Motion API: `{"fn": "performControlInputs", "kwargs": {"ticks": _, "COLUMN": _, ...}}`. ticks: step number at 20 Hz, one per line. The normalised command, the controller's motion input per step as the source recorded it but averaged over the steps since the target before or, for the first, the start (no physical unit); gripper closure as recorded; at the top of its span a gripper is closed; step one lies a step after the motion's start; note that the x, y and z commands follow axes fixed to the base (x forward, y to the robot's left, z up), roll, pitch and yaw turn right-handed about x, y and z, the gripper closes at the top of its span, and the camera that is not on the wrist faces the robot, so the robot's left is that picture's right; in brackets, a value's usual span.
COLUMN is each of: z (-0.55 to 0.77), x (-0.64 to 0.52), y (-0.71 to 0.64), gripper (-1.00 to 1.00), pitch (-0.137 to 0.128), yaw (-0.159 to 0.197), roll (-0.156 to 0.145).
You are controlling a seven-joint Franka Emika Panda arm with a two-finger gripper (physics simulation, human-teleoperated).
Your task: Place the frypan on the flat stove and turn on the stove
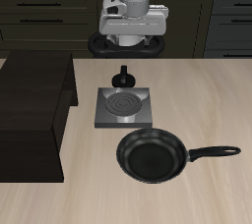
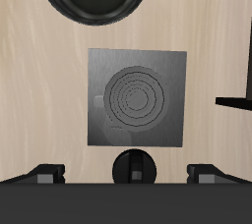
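On table just in front of flat stove, frypan sits unplaced; burner bare, knob untouched. Gripper hovers high behind stove, fingers spread wide, empty. Both steps left.

Arm is up at the table's back, wrist pointing straight down, white body vertical. Gripper hangs high above the tabletop, holding nothing. Jaws spread wide: in the wrist view both fingertips show well apart with clear space between them. No contact with anything.
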Motion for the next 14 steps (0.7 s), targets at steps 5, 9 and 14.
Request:
{"fn": "performControlInputs", "kwargs": {"ticks": 5, "z": -0.07, "x": 0.48, "y": 0.21, "gripper": -1.00, "pitch": 0.007, "yaw": 0.022, "roll": -0.009}}
{"fn": "performControlInputs", "kwargs": {"ticks": 9, "z": -0.05, "x": 0.43, "y": 0.10, "gripper": -1.00, "pitch": -0.012, "yaw": -0.024, "roll": -0.034}}
{"fn": "performControlInputs", "kwargs": {"ticks": 14, "z": -0.10, "x": 0.34, "y": 0.10, "gripper": -1.00, "pitch": 0.015, "yaw": 0.031, "roll": -0.015}}
